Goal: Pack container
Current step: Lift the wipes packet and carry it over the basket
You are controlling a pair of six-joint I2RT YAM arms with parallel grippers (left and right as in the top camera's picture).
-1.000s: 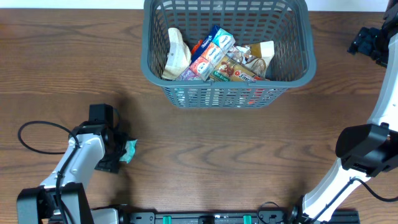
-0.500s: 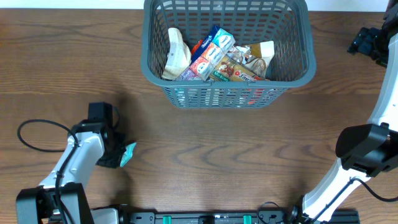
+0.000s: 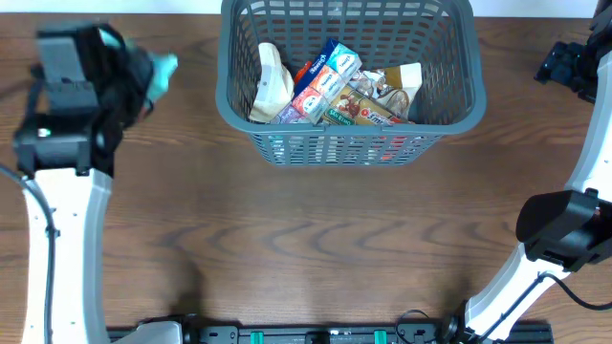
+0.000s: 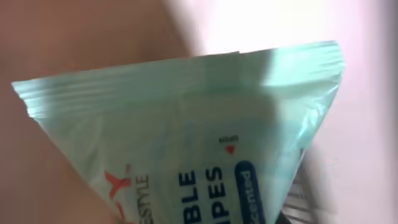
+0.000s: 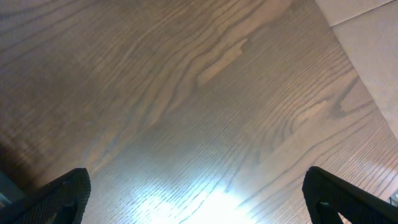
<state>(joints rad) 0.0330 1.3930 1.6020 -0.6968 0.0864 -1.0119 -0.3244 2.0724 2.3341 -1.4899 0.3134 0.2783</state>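
The container, a dark grey slotted basket, stands at the far middle of the table with several snack packets inside. My left gripper hangs raised at the far left, well to the left of the basket, shut on a pale teal wipes packet. In the left wrist view this wipes packet fills the frame and hides the fingers. At the far right edge my right gripper stands open; in its wrist view the right gripper has only bare wood between its fingertips.
The right arm's dark elbow stands at the right side of the table. A black rail runs along the front edge. The wood table ends at a pale floor beyond its far right corner.
My left gripper closed on the teal packet at the front left, then rose and swung to the far left with it. The right arm has stayed still.
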